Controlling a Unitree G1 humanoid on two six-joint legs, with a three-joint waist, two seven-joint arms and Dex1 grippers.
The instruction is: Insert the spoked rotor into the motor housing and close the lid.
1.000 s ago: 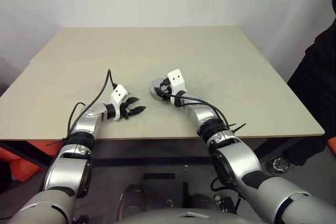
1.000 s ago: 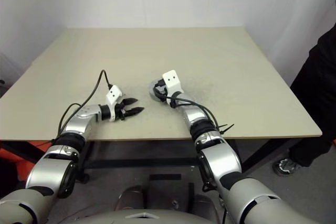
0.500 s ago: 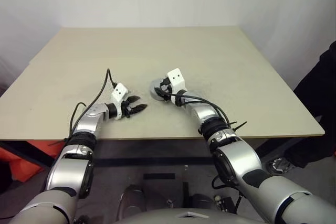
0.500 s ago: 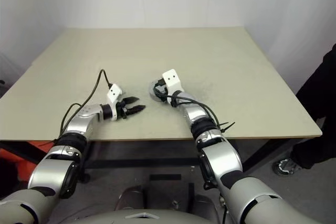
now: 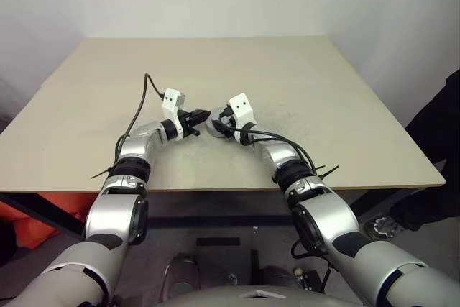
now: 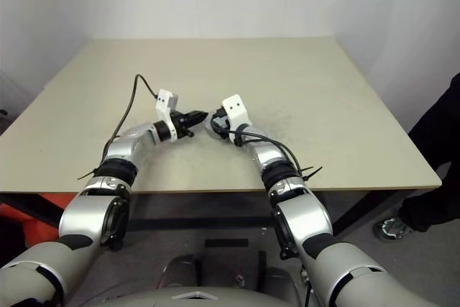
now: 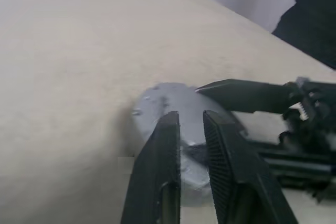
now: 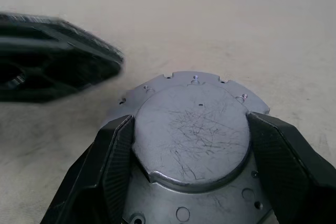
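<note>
The lid point(image 8: 191, 129), a dull grey round disc with a notched edge and a raised scratched centre, lies on the table near its middle point(image 5: 213, 120). My right gripper point(image 8: 190, 119) has one black finger on each side of the raised centre, pressing against it. My left gripper point(image 5: 203, 115) is shut with nothing between its fingers, and its tips reach the disc's left edge point(image 7: 157, 103). The spoked rotor and the motor housing are hidden; I cannot tell what lies under the grey disc.
The beige table point(image 5: 215, 62) stretches wide on all sides of the disc. A person in dark clothing point(image 5: 438, 141) stands past the table's right edge. Something orange point(image 5: 21, 213) sits low under the table's left side.
My left gripper has lifted and swung right to the disc's edge, rolling as it went, and its fingers have shut. The right gripper and the disc have stayed still.
</note>
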